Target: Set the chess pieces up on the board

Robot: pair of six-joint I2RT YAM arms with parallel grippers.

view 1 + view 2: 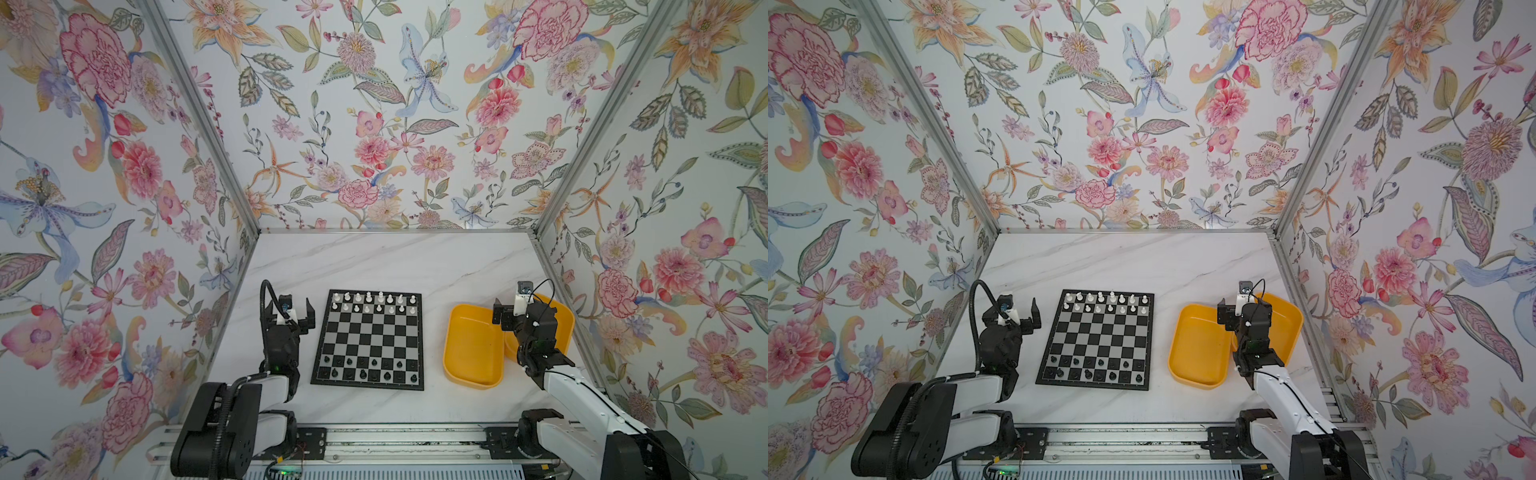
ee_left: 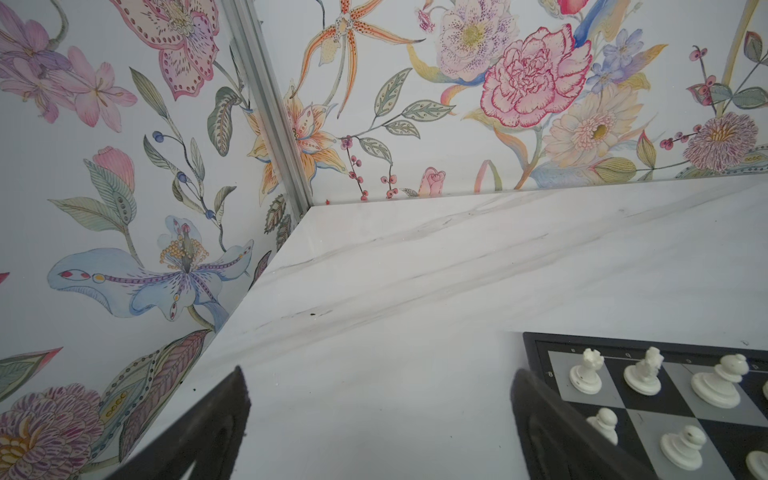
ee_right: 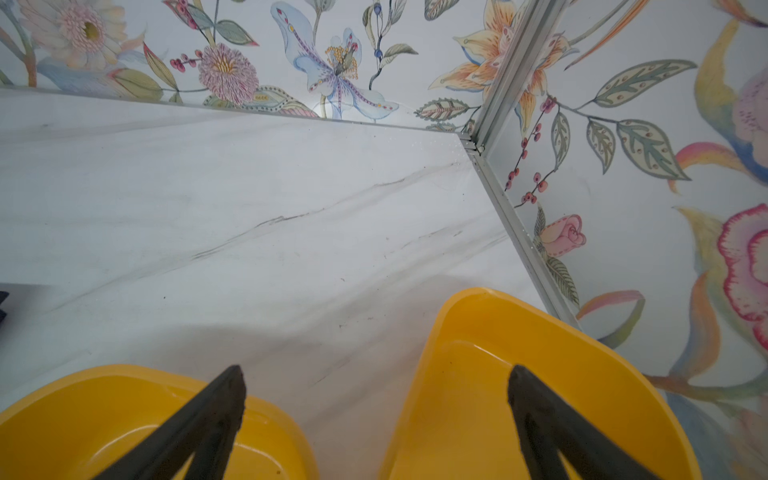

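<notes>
two white rows (image 1: 367, 308) and, seemingly, two black rows (image 1: 363, 372) edge the board (image 1: 370, 336).

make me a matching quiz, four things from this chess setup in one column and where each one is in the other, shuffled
Things:
1. white chess pieces
2. black chess pieces
3. left hand
4. right hand

Places:
a. open, above the yellow tubs
b. far two rows of the board
c. open, beside the board's far left corner
d. near two rows of the board

Pairs: 1-b, 2-d, 3-c, 4-a
</notes>
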